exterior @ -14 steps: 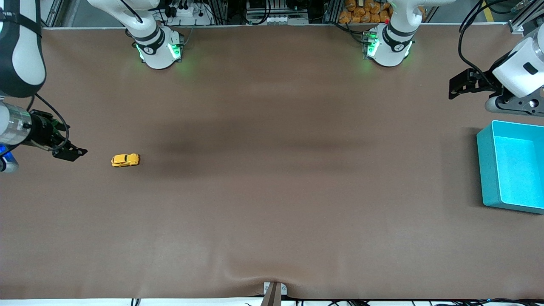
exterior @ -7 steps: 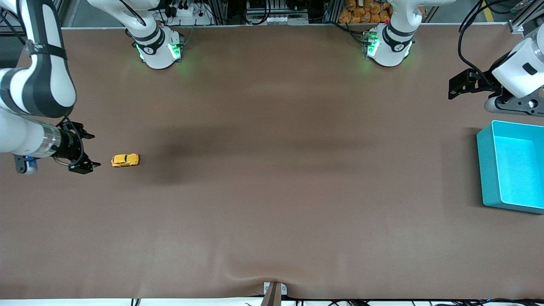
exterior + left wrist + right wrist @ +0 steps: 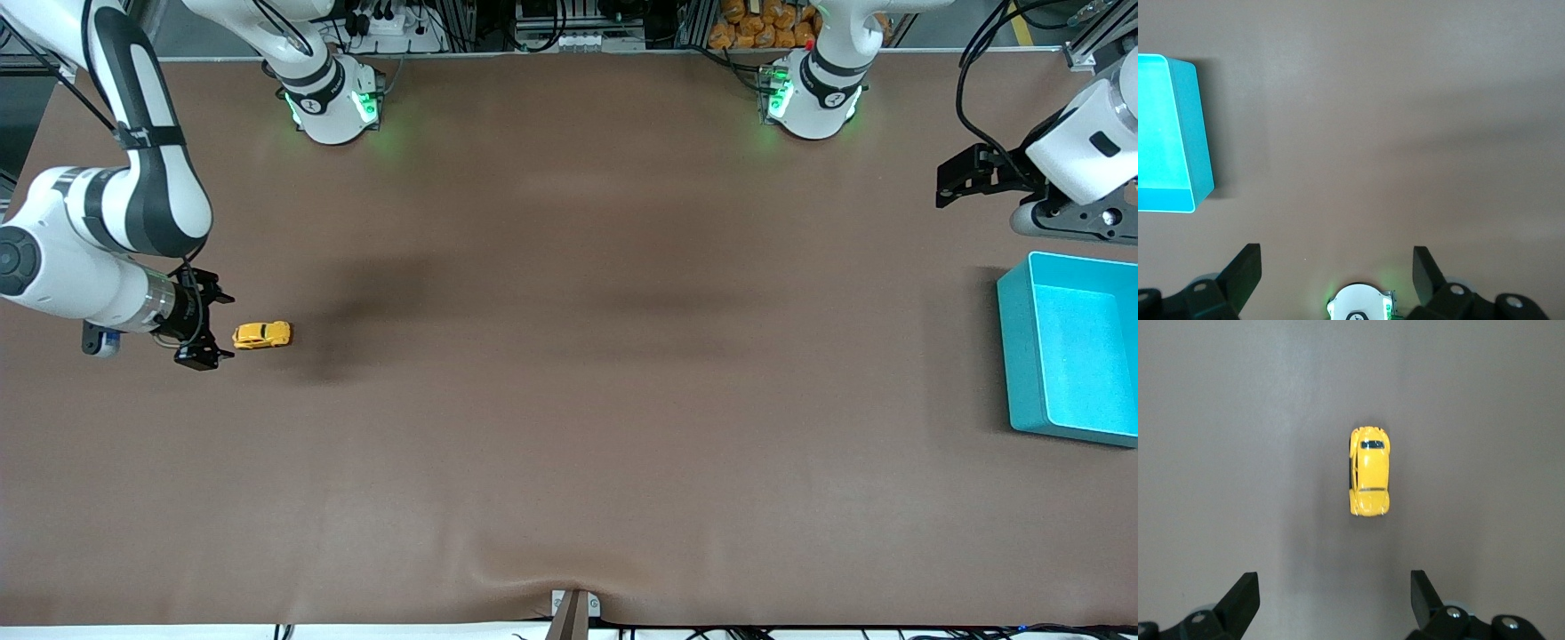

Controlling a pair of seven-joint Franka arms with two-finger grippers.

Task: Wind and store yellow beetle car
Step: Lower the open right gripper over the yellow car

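Note:
The yellow beetle car (image 3: 262,334) stands on its wheels on the brown table near the right arm's end. It also shows in the right wrist view (image 3: 1369,473). My right gripper (image 3: 211,327) is open and empty, well above the table near the car, not touching it. The teal bin (image 3: 1019,356) sits at the left arm's end of the table, empty; it also shows in the left wrist view (image 3: 1193,133). My left gripper (image 3: 958,184) is open and empty, waiting above the table near the bin.
The brown table mat (image 3: 569,400) stretches wide between the car and the bin. The two arm bases (image 3: 333,102) (image 3: 811,98) stand along the table's edge farthest from the front camera. A small bracket (image 3: 573,609) sits at the edge nearest it.
My right arm has swung in from the table's end and lowered its gripper toward the car. The car, the bin and the left arm have not moved.

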